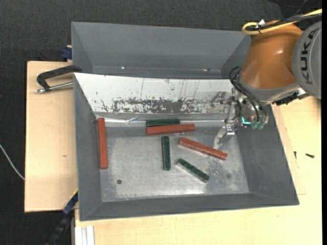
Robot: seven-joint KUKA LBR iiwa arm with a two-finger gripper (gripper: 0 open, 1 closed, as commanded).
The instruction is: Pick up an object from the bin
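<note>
My gripper (225,135) hangs at the right side of the bin floor, just above the right end of a slanted red stick (203,148). Nothing shows between its fingers. Below that stick lies a short dark green stick (192,169), also slanted. Left of them an upright dark green stick (165,152) lies on the floor.
Along the back wall a long red stick (170,129) lies flat with a dark green stick (163,122) right behind it. Another red stick (102,142) runs upright along the left wall. A small dark speck (119,182) sits at the front left. The orange-covered arm comes in from the upper right.
</note>
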